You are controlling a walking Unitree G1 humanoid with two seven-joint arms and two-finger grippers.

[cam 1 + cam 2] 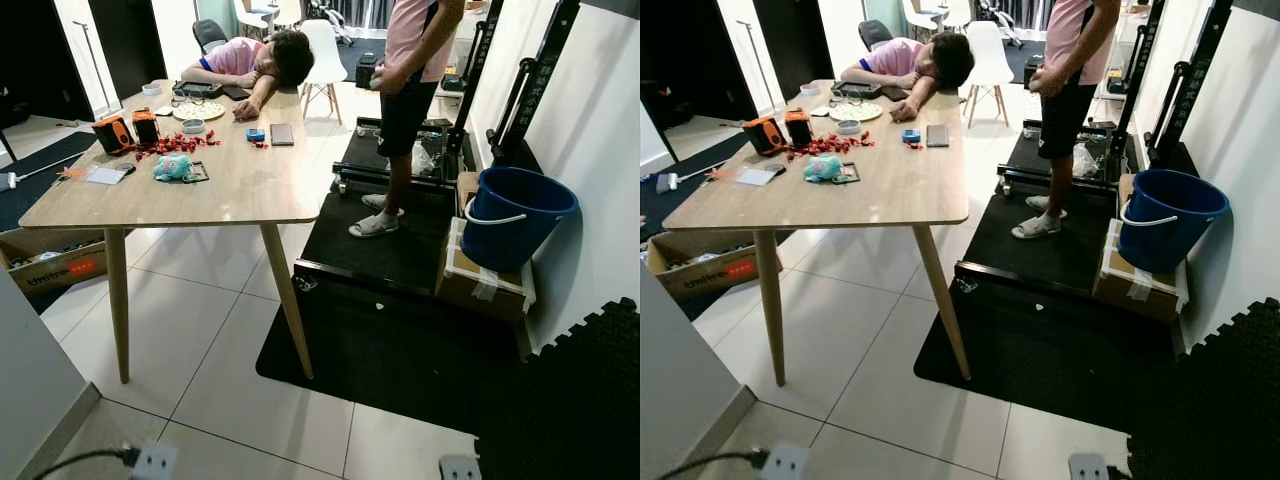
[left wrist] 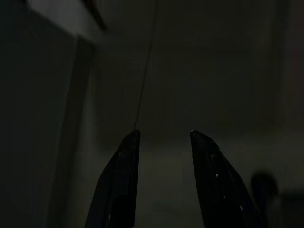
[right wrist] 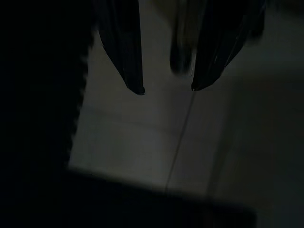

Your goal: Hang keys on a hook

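Observation:
On the wooden table lies a teal plush keychain with a dark ring and keys beside it, near the table's left side. Both arms are moving in the shade. In the dark left wrist view, my left gripper is open with nothing between its fingers. My right gripper is also open and empty, hanging over pale floor tiles beside a black mat edge.
A person sleeps at the table's far end; another person stands on the black mat. A blue bucket sits on a cardboard box at right. Orange devices, red bits and a phone lie on the table.

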